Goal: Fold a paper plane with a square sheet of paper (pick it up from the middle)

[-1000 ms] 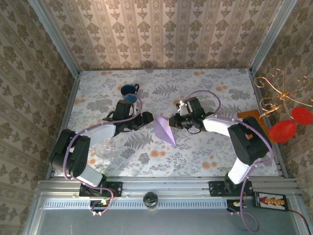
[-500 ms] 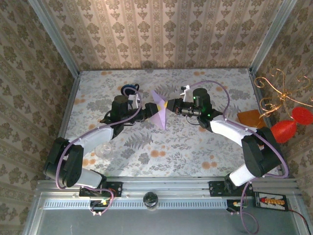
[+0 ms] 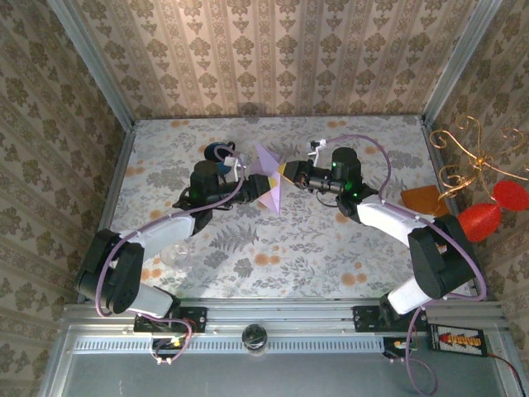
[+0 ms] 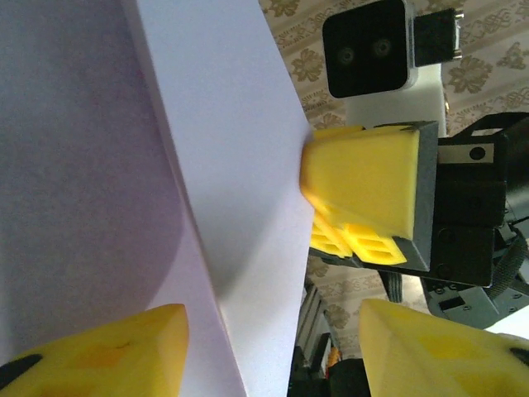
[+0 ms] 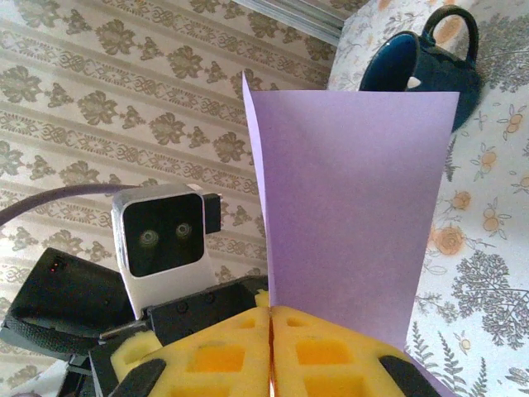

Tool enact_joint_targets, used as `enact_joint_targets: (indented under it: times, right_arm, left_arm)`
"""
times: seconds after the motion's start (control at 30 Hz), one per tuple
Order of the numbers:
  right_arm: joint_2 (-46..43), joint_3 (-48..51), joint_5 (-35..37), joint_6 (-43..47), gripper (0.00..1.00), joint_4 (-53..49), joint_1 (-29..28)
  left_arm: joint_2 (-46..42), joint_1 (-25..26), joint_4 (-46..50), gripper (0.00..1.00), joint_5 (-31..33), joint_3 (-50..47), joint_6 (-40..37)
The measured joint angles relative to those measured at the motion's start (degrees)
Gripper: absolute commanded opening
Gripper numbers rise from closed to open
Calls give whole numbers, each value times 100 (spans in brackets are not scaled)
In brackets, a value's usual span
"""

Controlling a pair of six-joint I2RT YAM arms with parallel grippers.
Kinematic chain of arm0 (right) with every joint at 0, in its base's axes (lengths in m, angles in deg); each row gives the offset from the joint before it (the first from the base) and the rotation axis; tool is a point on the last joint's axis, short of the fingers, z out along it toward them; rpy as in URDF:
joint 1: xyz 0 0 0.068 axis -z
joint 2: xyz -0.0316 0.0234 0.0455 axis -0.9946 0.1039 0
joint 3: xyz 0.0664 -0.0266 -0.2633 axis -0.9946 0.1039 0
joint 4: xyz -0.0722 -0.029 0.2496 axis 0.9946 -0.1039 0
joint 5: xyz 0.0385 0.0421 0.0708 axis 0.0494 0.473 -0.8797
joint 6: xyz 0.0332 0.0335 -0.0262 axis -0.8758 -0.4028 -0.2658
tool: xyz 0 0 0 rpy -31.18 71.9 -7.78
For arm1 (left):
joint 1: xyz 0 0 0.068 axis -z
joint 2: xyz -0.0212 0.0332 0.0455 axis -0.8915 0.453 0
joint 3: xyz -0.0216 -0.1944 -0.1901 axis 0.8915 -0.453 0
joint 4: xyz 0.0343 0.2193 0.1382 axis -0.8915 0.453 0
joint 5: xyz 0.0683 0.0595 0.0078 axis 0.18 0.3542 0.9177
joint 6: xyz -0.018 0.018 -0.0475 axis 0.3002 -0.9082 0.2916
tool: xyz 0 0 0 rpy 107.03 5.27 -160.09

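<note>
Lilac sheet of paper (image 3: 271,187), part-folded, is up off the worktop (image 3: 331,248), held on edge above the middle, nearer the far edge than the near one.

Right gripper (image 5: 270,318): fingers together, clamped on the sheet's edge. The wrist view shows the pads meeting with paper running up from between them.

Left gripper (image 4: 269,351): fingers apart, one on each side of the sheet's edge, neither visibly pressing on it. I read this as a one-arm hold, with the left lining up for a pinch.

Risks as I see them:
- Thin paper on one small pinch can pivot or flop. The left then bites off the crease and adds a stray fold.
- If the left closes skewed, the layers shear and the fold line wanders.
- With both clamped, pulling apart tears it and pushing together buckles it.
- Blue mug (image 3: 217,152) sits near the left arm, towards the far-left corner. A sweep there could knock it.
</note>
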Motion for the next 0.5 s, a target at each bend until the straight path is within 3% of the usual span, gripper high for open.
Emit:
enact_joint_targets:
  times: [0.5]
  right_arm:
    - [0, 111, -107, -170, 9, 153, 101]
  left_arm:
    - [116, -11, -431, 33, -52, 0, 44]
